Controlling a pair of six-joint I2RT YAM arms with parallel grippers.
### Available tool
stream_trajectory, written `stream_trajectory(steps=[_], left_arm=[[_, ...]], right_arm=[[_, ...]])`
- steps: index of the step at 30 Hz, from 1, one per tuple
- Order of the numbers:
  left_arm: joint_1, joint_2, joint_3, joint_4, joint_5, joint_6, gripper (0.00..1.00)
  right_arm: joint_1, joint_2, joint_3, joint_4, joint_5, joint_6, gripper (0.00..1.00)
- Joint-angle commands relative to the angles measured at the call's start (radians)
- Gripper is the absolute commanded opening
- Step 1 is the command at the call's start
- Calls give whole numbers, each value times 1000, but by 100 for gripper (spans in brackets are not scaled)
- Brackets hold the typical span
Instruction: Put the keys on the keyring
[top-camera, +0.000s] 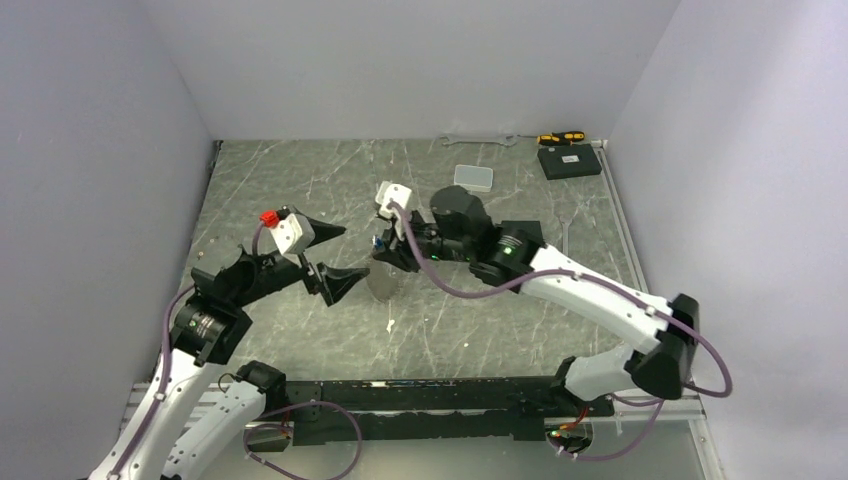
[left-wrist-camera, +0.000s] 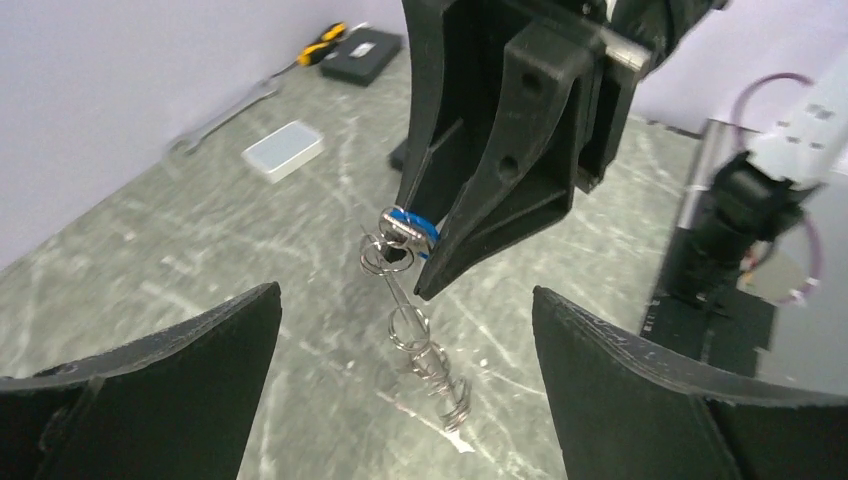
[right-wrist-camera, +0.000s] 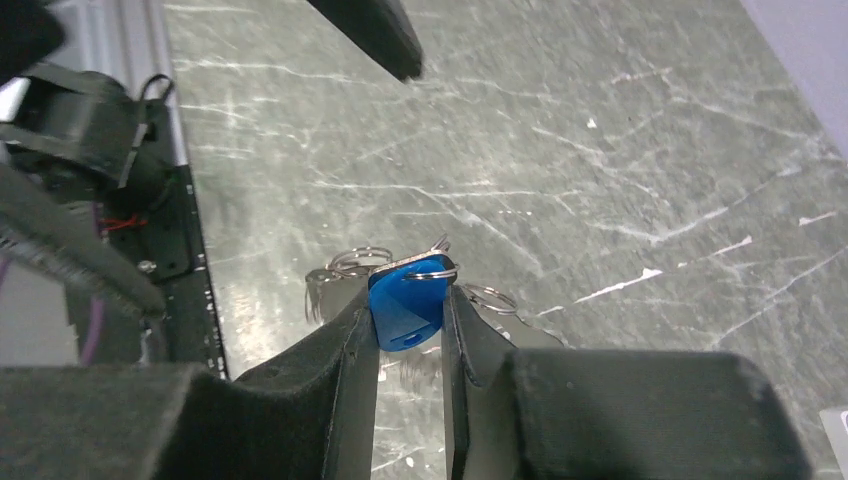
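My right gripper (right-wrist-camera: 408, 300) is shut on the blue key head (right-wrist-camera: 407, 308) and holds it above the table. A thin silvery ring (right-wrist-camera: 432, 272) passes through its top, and more rings lie to either side. In the left wrist view the right gripper (left-wrist-camera: 430, 268) comes down from above with the blue key (left-wrist-camera: 411, 223), and the silvery keyring loops (left-wrist-camera: 425, 350) dangle below it. My left gripper (left-wrist-camera: 405, 295) is open wide and empty, its fingers on either side of the dangling loops, not touching them. From above, the left gripper (top-camera: 337, 257) faces the right gripper (top-camera: 382, 250). I cannot make out the plain silver key.
A clear box (top-camera: 473, 177) lies at the back, with a wrench (top-camera: 478, 140), a yellow-black screwdriver (top-camera: 560, 137) and a black box (top-camera: 569, 161) along the far wall. Another wrench (top-camera: 567, 235) lies at the right. A white scrap (top-camera: 390, 325) lies on the table.
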Motion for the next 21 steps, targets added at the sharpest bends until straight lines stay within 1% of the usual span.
stream_trajectory(steps=[1, 6, 9, 10, 14, 15, 16, 17, 18, 21], left_arm=[[3, -35, 3, -82, -248, 74, 99], [4, -77, -4, -114, -422, 73, 99], [4, -110, -10, -126, -521, 77, 99], [4, -118, -14, -127, -555, 79, 99], [4, -151, -19, -135, -651, 78, 99], [4, -158, -21, -137, -654, 79, 99], [4, -164, -22, -139, -683, 80, 99], [4, -171, -23, -140, -693, 80, 99], [4, -176, -25, -140, -703, 81, 99], [4, -181, -28, -138, -712, 84, 100]], right_arm=[[-6, 109, 128, -20, 102, 0, 0], [-35, 299, 310, -39, 117, -6, 0], [-69, 440, 490, -33, 70, -3, 0], [-81, 498, 581, -57, 59, 1, 0], [-119, 801, 1057, -222, 9, 7, 0], [-122, 842, 1140, -253, 8, 5, 0], [-123, 865, 1178, -264, 6, 3, 0], [-123, 861, 1167, -254, 9, 6, 0], [-124, 839, 1104, -223, 11, 10, 0], [-131, 714, 776, -73, 21, 47, 0]])
